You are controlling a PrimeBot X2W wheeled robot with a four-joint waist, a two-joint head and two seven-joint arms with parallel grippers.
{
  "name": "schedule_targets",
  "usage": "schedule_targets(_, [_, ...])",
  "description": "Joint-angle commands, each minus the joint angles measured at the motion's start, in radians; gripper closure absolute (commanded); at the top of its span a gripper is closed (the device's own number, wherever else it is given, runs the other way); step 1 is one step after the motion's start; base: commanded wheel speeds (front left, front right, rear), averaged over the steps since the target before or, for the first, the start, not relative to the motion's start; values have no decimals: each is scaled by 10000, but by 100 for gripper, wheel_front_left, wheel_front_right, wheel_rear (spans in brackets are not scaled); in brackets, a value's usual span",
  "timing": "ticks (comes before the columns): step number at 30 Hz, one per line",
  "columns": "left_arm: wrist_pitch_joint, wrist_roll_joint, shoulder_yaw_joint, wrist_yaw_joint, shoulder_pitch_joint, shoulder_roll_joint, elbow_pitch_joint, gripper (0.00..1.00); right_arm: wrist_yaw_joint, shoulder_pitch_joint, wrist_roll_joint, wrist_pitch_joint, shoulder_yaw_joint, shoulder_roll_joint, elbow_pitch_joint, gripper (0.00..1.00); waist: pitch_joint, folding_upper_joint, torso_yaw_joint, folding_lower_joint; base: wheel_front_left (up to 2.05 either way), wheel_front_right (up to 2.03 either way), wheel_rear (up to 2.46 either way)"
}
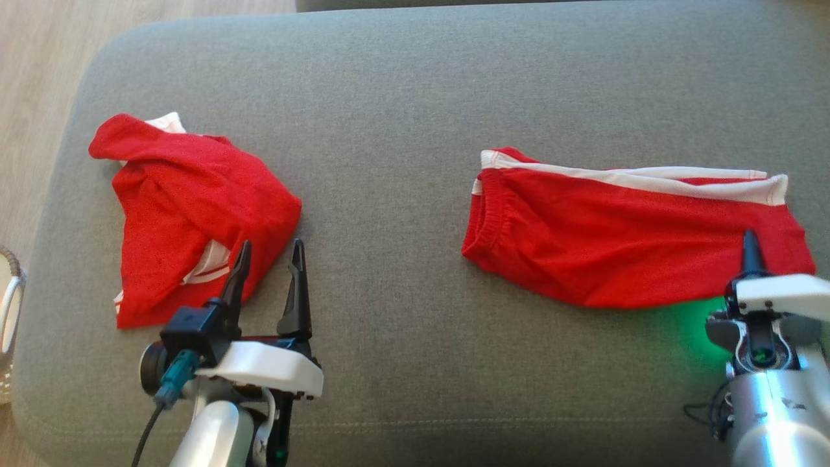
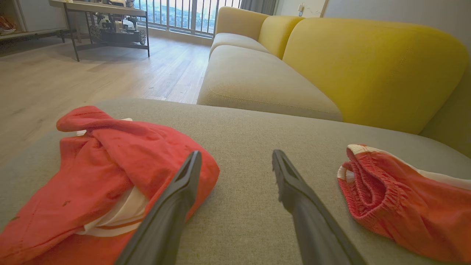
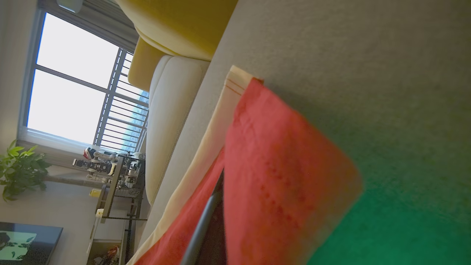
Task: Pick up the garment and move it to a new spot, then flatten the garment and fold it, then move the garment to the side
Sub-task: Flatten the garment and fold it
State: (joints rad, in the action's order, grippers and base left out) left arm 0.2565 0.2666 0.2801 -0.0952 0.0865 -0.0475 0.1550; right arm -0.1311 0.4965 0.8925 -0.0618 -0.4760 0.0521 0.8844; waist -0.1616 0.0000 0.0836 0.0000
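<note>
Two fingers of the right gripper [image 1: 751, 245] are clenched on the shorts [image 1: 616, 233] at their five o'clock corner; the long axis is laid nine-to-three; the left gripper [image 1: 269, 248] is spread, empty.

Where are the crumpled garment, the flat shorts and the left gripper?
crumpled garment [image 1: 194, 207]: head view, middle of its red fabric.
flat shorts [image 1: 622, 240]: head view, middle of the red panel.
left gripper [image 1: 272, 250]: head view, midway between its open fingertips.
</note>
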Motion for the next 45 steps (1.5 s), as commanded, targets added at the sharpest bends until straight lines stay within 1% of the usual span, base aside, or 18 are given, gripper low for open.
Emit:
schedule_targets(1, [53, -48, -284, 53, 229, -28, -267, 0, 4, 202, -159, -163, 475, -17, -549, 100, 31, 0, -43, 0, 0, 0, 0])
schedule_targets(4, [53, -45, -295, 61, 258, -28, -236, 0, 4, 230, -78, -187, 1178, -18, -1056, 100, 78, 0, -62, 0, 0, 0, 0])
schedule_targets(8, [53, -6, -306, 76, 271, -28, -211, 0, 4, -47, 359, -217, 2475, -18, -1988, 100, 172, 0, -1, 0, 0, 0, 0])
schedule_targets(11, [53, 658, -387, 15, 188, -28, -264, 0, 4, -440, 656, -136, 3551, -18, -2718, 100, 253, 0, 76, 0, 0, 0, 0])
schedule_targets(12, [53, 706, -377, 20, 188, -28, -268, 0, 4, -584, 800, -102, 3877, -18, -2958, 100, 278, 0, 109, 0, 0, 0, 0])
schedule_targets(17, [53, 745, -391, -23, 160, -28, -285, 0, 4, -1138, 1483, -87, 5256, -18, -4016, 100, 354, 0, 266, 0, 0, 0, 0])
schedule_targets(19, [53, 736, -390, -21, 123, -28, -269, 0, 4, -1251, 1807, -162, 5684, -18, -4232, 100, 349, 0, 334, 0, 0, 0, 0])
schedule_targets(21, [53, 736, -371, -16, 106, -28, -257, 0, 4, -1264, 2082, -315, 6034, -18, -4262, 100, 309, 0, 410, 0, 0, 0, 0])
schedule_targets(27, [53, 775, -299, -35, 168, -28, -209, 0, 4, -983, 2477, -733, 6930, -18, -3826, 100, 188, 0, 725, 0, 0, 0, 0])
schedule_targets(33, [53, 783, -278, -75, 136, -28, -173, 0, 4, -896, 2617, -909, 7532, -18, -3589, 100, 147, 0, 886, 0, 0, 0, 0])
schedule_targets(37, [53, 786, -236, -91, 112, -28, -119, 0, 4, -852, 2504, -952, 7855, -18, -3207, 100, 128, 0, 942, 0, 0, 0, 0])
schedule_targets(38, [53, 789, -229, -93, 117, -28, -114, 0, 4, -816, 2386, -986, 7928, -18, -3101, 53, 118, 0, 947, 0, 0, 0, 0])
schedule_targets(39, [53, 793, -223, -96, 124, -28, -111, 0, 4, -788, 2366, -1011, 7977, -18, -3031, 0, 109, 0, 952, 0, 0, 0, 0])
schedule_targets(45, [53, 838, -216, -118, 170, -28, -74, 0, 4, -701, 2309, -1030, 8653, -18, -3240, 0, 99, 0, 937, 0, 0, 0, 0])
